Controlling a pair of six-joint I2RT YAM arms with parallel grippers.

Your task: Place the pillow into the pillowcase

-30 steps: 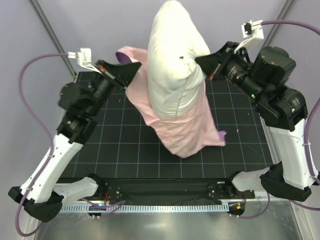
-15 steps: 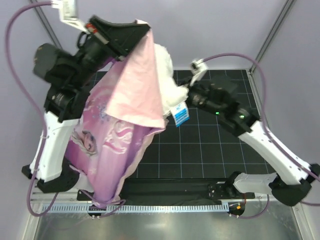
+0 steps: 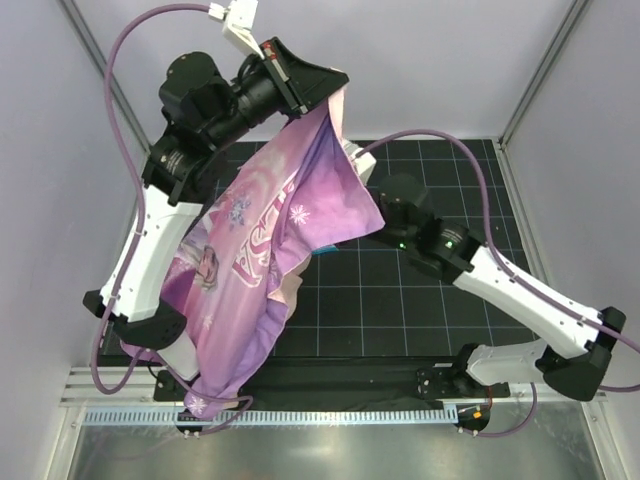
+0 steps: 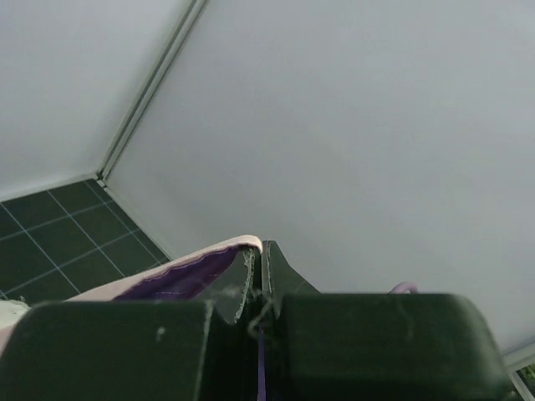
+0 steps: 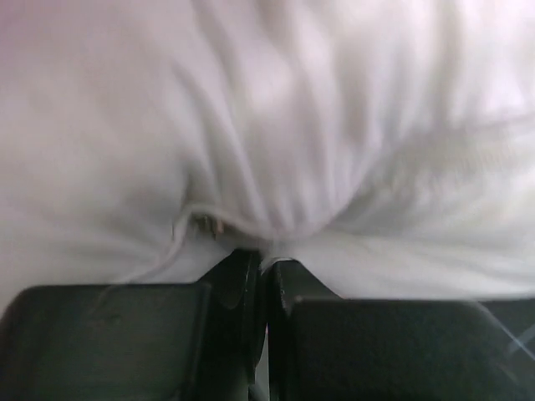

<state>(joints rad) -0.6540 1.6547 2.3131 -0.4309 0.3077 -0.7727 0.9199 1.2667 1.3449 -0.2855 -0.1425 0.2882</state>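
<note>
Our left gripper (image 4: 257, 257) has its jaws pressed together on the top edge of the pillowcase (image 4: 180, 280). The pink hem and purple lining run off from the fingertips toward 9 o'clock in the left wrist view. Our right gripper (image 5: 261, 261) is closed just as tightly on a pinch of the pillow (image 5: 334, 125), and bunched white fabric fills everything toward 12 o'clock of the tips.

From above, we see the left gripper held high near the 12 o'clock edge of the black gridded mat (image 3: 450, 170). The pillowcase hangs from it in one long drape toward 7 o'clock, past the near edge, with the princess print and snowflakes facing the camera. That drape stands in the way: it covers the right gripper and the pillow, so we cannot tell whether the pillow sits inside the case or only behind it. The right arm (image 3: 480, 265) comes out from the cloth's 3 o'clock side and the left arm (image 3: 160, 230) stands at its 9 o'clock side. Purple cables (image 3: 130, 40) loop over both arms. A grey frame post (image 3: 535, 70) rises at 1 o'clock against the pale wall (image 4: 376, 125).
</note>
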